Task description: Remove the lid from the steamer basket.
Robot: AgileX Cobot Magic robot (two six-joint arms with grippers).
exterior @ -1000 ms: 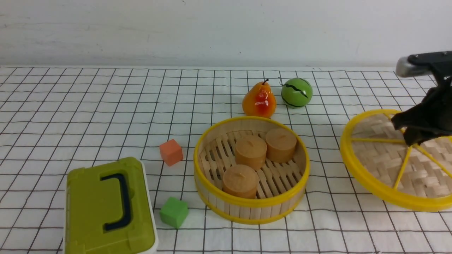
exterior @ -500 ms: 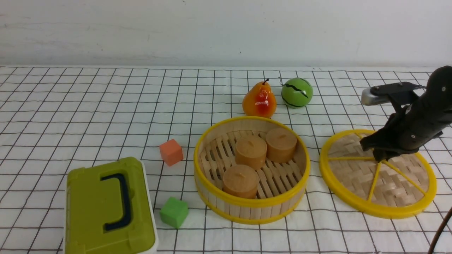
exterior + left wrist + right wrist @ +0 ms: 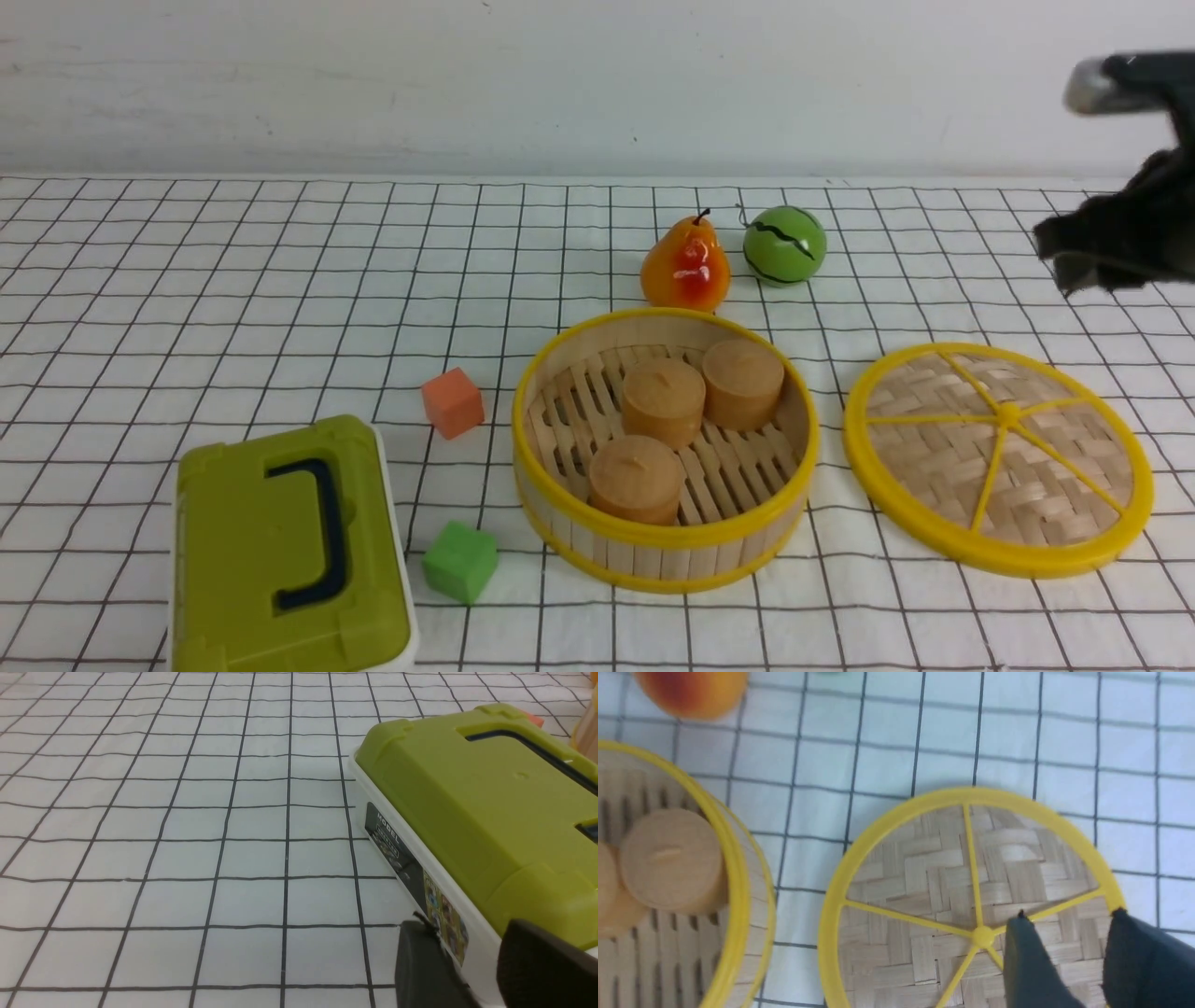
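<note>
The lid (image 3: 934, 457), a woven bamboo disc with a yellow rim and spokes, lies flat on the table to the right of the steamer basket (image 3: 653, 560). The basket is uncovered and holds three tan wooden cylinders (image 3: 663, 401). My right gripper (image 3: 1069, 261) hangs well above the lid's far right side. In the right wrist view it (image 3: 1069, 919) is open and empty over the lid (image 3: 924, 868), beside the hub, with the basket (image 3: 733, 868) to one side. My left gripper (image 3: 462, 933) is open and empty next to the olive-green box (image 3: 467, 802); it is out of the front view.
The olive-green box with a dark handle (image 3: 280, 551) stands at the front left. An orange cube (image 3: 452, 401) and a green cube (image 3: 459, 560) lie left of the basket. A pear (image 3: 686, 266) and a green ball (image 3: 784, 245) sit behind it.
My right gripper set the lid flat on the table right of the basket, let go of it, and rose up and to the right.
</note>
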